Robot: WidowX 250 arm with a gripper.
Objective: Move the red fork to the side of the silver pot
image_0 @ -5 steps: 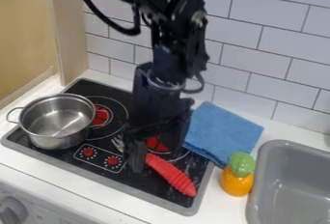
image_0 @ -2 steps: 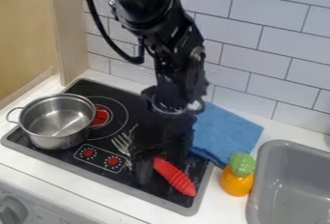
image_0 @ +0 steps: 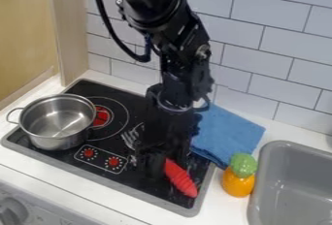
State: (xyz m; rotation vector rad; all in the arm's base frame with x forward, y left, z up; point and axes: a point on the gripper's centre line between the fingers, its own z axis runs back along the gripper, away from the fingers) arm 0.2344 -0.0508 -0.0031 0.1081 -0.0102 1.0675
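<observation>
The black gripper [image_0: 166,160] is low over the right part of the stove, right at the upper end of the red handle. The red fork [image_0: 181,179] lies on the black stove top, its ridged handle slanting down to the right and its metal tines showing left of the gripper. The gripper covers the fork's middle. At the stove's left side stands the silver pot [image_0: 57,121], upright and open-topped, with a loop handle on its left. A stretch of stove separates pot and fork.
A folded blue cloth [image_0: 227,133] lies right of the gripper. Beside it stands an orange toy with a green top [image_0: 239,183]. The grey sink [image_0: 285,190] is at the right edge, and a tiled wall [image_0: 275,49] rises behind.
The gripper has moved right and slightly down, covering more of the red handle's upper end. The fork's tines have shifted slightly up and right, while the handle's lower end is nearly where it was.
</observation>
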